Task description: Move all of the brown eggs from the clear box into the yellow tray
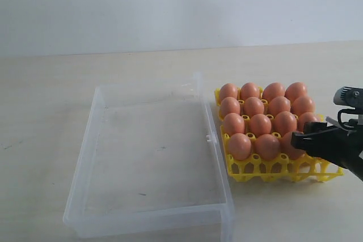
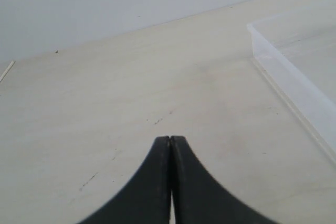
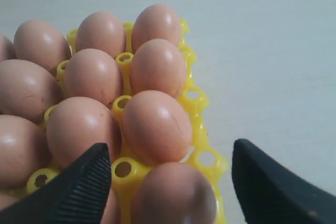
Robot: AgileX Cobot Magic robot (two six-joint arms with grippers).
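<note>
The yellow tray (image 1: 266,169) sits right of the clear box (image 1: 211,140) and holds several brown eggs (image 1: 260,124) in its cups. No egg shows inside the clear box. My right gripper (image 1: 299,141) is at the tray's near right corner and hides part of the front row. In the right wrist view, the right gripper (image 3: 170,150) is open. Its ribbed fingers (image 3: 86,182) stand on either side of a corner egg (image 3: 173,195) that rests in the tray (image 3: 202,156), with gaps on both sides. My left gripper (image 2: 170,140) is shut over bare table.
The clear box takes up the middle and left of the pale wooden table (image 1: 45,111), and its corner (image 2: 283,66) shows in the left wrist view. A white wall (image 1: 170,4) runs behind the table.
</note>
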